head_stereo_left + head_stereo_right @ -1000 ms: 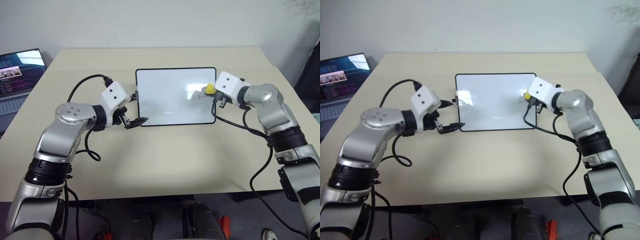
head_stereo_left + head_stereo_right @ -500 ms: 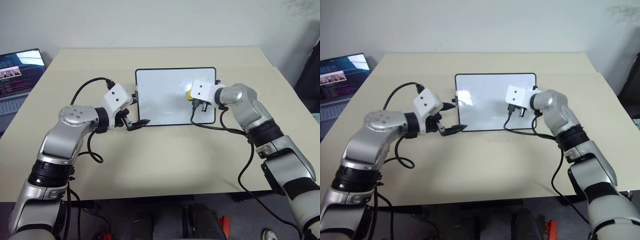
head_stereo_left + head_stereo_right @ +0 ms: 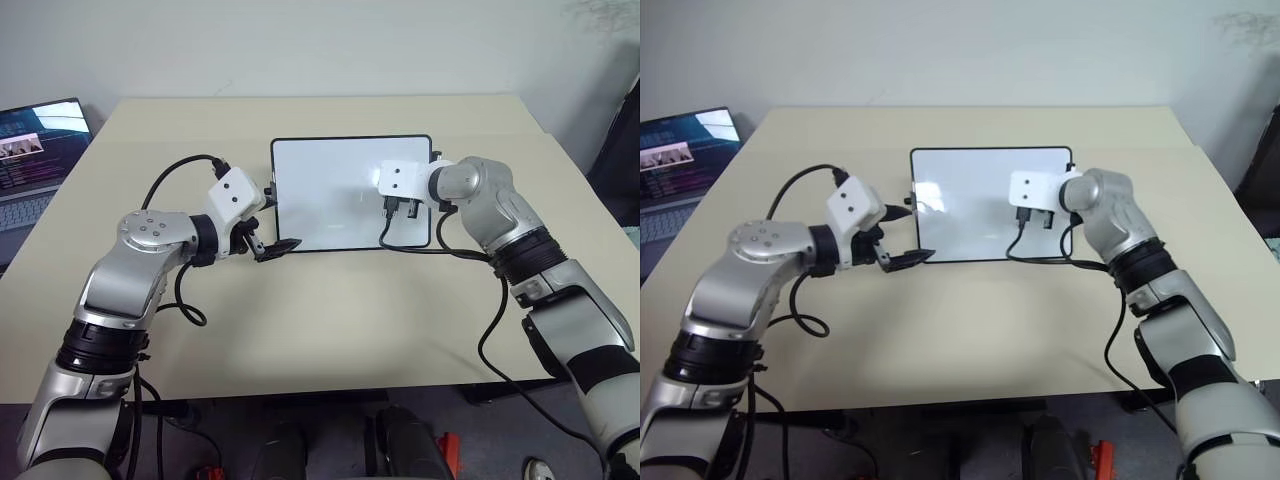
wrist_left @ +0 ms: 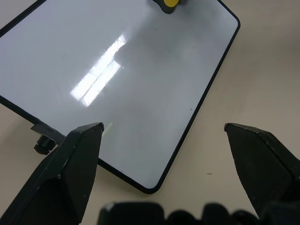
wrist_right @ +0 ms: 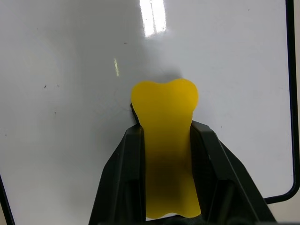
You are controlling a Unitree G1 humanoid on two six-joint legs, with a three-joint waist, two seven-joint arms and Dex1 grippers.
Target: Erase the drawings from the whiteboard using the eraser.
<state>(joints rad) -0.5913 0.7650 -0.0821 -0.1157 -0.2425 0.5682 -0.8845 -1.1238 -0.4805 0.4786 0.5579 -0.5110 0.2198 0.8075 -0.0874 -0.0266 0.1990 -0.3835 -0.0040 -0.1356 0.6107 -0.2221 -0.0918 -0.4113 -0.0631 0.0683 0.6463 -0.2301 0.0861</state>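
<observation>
On the whiteboard [image 3: 340, 190], toward three o'clock, my right gripper [image 5: 165, 140] clamped the eraser [image 5: 165, 145]; my left gripper [image 4: 161, 136] stood wide apart at nine o'clock.

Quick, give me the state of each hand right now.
Left hand: open, holding nothing, at the whiteboard's near left corner.
Right hand: closed on the yellow eraser, over the whiteboard.

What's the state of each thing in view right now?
whiteboard: flat on table, no marks visible.
eraser: clamped in right claw, pressed on the board.
right claw: shut on eraser.
left claw: open, empty, at the board's near left corner.
laptop: open, screen lit.
</observation>
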